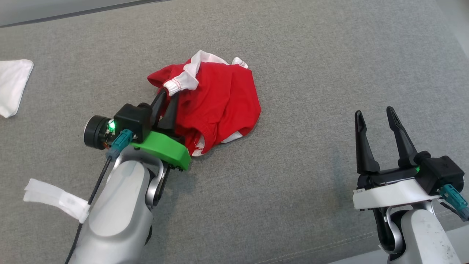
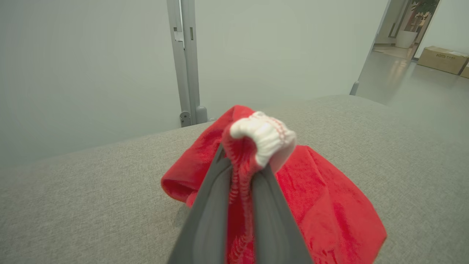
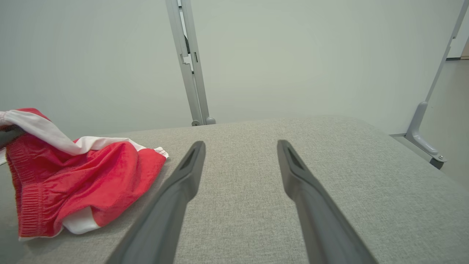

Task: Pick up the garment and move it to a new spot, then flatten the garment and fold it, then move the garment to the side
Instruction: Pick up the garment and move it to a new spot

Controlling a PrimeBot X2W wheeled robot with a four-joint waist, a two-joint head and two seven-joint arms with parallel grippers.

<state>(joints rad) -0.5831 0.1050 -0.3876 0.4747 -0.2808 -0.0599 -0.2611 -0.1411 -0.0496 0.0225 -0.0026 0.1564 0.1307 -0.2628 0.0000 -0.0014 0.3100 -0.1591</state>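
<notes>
- We judge the red shorts point(image 1: 216, 99) light, limp and soft: loose cloth will sag and trail, so the gathered white trim or the elastic waistband offers the surest hold
- The shorts lie crumpled mid-bench point(image 1: 293, 205), toward its far edge
- The left gripper point(image 1: 167, 98) is clamped on a bunch of white trim and red cloth at the heap's left side, and that end looks raised
- The right gripper point(image 1: 374, 112) has its jaws spread wide and empty, well right of the shorts, by the near edge
</notes>
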